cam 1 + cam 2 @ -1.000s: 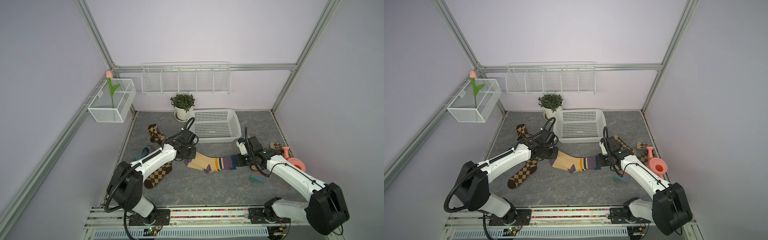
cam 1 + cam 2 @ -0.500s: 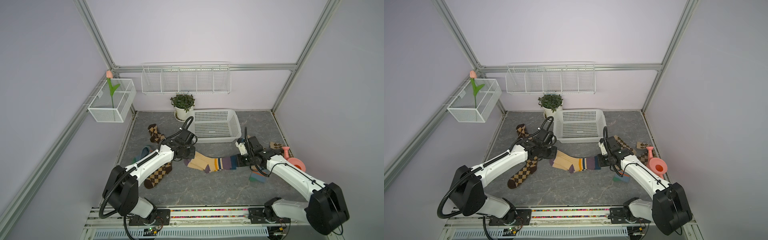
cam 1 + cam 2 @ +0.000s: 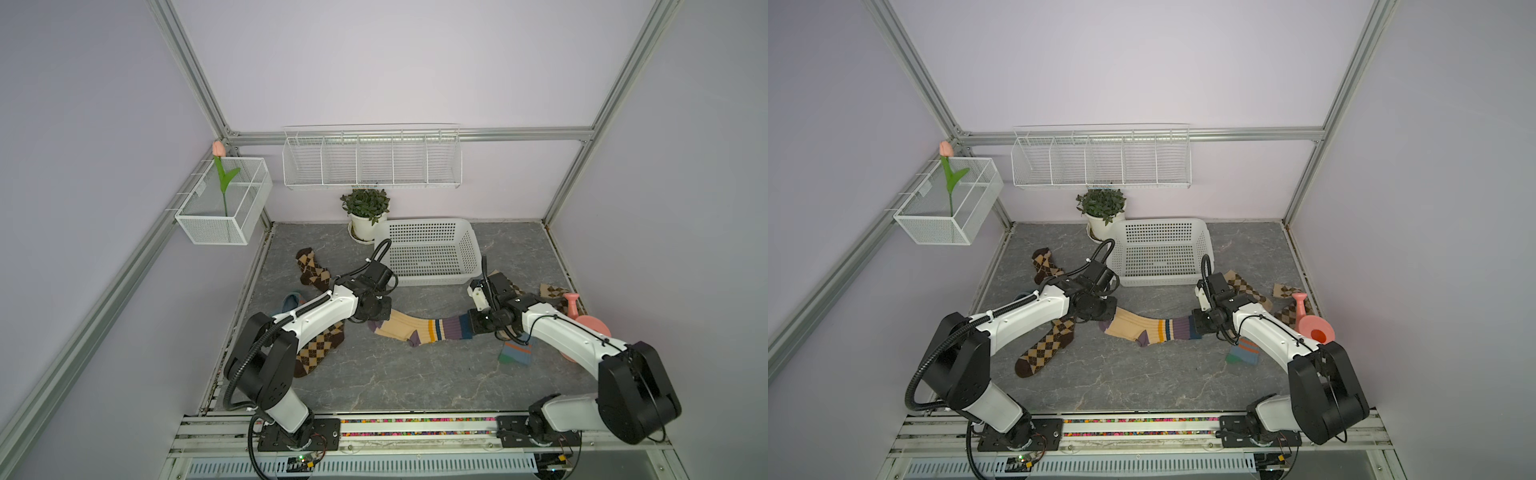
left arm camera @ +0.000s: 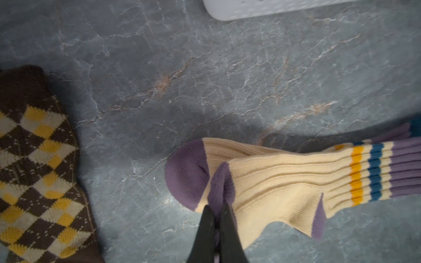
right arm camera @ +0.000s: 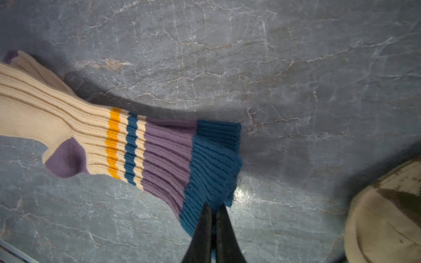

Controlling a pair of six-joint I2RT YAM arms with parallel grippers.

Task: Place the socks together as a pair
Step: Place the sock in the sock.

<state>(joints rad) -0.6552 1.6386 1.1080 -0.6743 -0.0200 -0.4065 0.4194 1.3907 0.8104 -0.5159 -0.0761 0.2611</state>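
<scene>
Your left gripper [image 4: 216, 210] is clamped on the purple toe of the upper cream sock [image 3: 419, 328], and your right gripper [image 5: 210, 208] is clamped on its blue cuff. It lies mid-table over the lower cream sock [image 4: 189, 168]. Both pinches look thin, so pulling apart could slip 1 or drag the lower sock askew. The basket [image 3: 428, 282] sits just beyond, and the dark-brown argyle sock [image 3: 320, 345] crowds the left. The table [image 3: 415, 374] is bare on the near side.
</scene>
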